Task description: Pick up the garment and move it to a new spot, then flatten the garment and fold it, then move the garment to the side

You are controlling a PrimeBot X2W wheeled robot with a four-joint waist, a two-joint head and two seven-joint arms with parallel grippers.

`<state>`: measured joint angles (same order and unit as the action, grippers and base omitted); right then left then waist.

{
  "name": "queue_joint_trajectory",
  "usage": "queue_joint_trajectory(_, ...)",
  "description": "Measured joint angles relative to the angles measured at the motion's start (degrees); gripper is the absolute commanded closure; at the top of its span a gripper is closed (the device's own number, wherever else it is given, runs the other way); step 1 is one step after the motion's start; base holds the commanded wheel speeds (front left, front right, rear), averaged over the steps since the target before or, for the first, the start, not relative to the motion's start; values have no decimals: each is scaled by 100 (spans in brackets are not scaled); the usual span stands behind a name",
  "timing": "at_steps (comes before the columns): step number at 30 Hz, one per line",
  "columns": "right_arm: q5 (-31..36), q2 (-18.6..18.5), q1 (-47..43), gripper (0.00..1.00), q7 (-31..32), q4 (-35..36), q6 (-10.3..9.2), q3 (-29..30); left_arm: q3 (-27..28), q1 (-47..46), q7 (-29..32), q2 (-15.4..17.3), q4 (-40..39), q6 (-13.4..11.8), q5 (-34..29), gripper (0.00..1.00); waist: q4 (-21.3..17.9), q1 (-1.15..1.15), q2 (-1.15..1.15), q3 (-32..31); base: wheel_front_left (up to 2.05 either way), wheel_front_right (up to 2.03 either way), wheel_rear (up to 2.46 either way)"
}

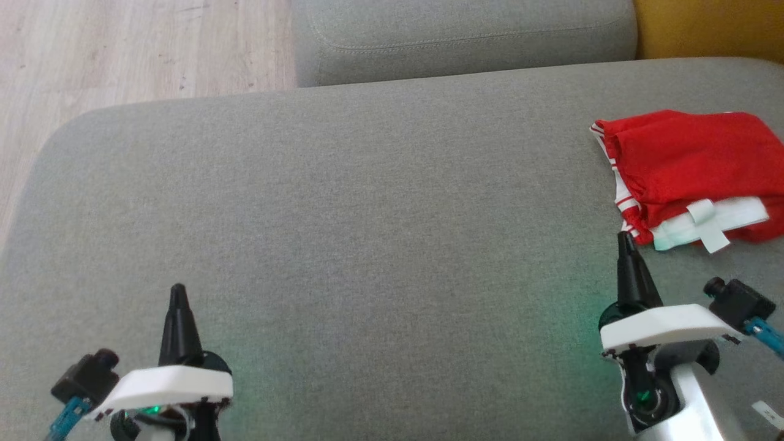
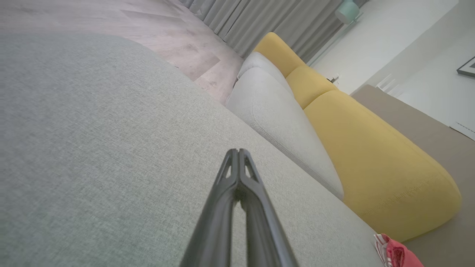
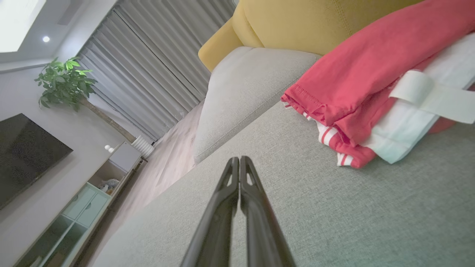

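Observation:
A red garment [image 1: 689, 165] with white striped trim and a white band lies folded at the right side of the grey cushion [image 1: 367, 245]. It also shows in the right wrist view as the garment [image 3: 363, 85], and a corner of the garment [image 2: 397, 256] shows in the left wrist view. My right gripper [image 1: 625, 240] is shut and empty, its tip just beside the garment's lower left corner. In the right wrist view the right gripper [image 3: 239, 159] hovers over bare cushion. My left gripper [image 1: 177, 289] is shut and empty at the lower left, far from the garment; the left gripper [image 2: 237, 151] points across bare cushion.
A second grey cushion [image 1: 459, 37] and a yellow cushion [image 1: 710, 27] lie beyond the far edge. Wooden floor [image 1: 122, 49] runs past the cushion's left edge. In the right wrist view, curtains [image 3: 148, 66], a plant [image 3: 66, 81] and a cabinet [image 3: 74, 215] stand farther off.

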<state>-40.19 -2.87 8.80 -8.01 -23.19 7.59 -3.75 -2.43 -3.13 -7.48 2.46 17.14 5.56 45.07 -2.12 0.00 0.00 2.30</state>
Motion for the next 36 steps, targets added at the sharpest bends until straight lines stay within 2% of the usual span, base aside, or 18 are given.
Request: queue_joint_trajectory(36, -2257, -2, -152, 100, 561, 280, 0, 428, 267, -1, 597, 0, -60, 51, 2005, 100, 91, 0, 0, -92, 0, 0, 0)
